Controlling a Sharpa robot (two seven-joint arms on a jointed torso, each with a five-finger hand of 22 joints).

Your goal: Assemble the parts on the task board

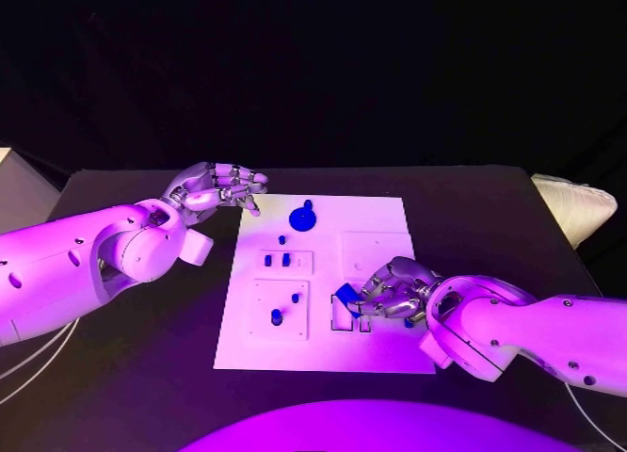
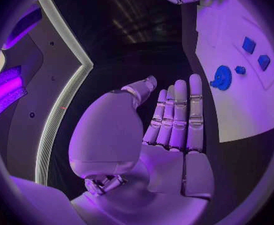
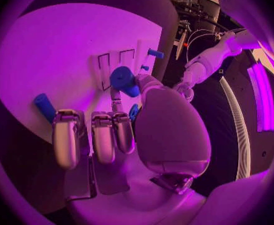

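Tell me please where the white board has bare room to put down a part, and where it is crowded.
Free: the task board's far right corner, beside the blue gear, and the near strip along its front edge. Crowded: the near right area, where the right hand holds a blue part. The left hand hovers off the far left corner.

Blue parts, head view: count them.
8 visible: gear at the far side, small peg beside it, two blocks mid-board, two pegs near-left, one near-right, one part in the right hand; others may hide under it.
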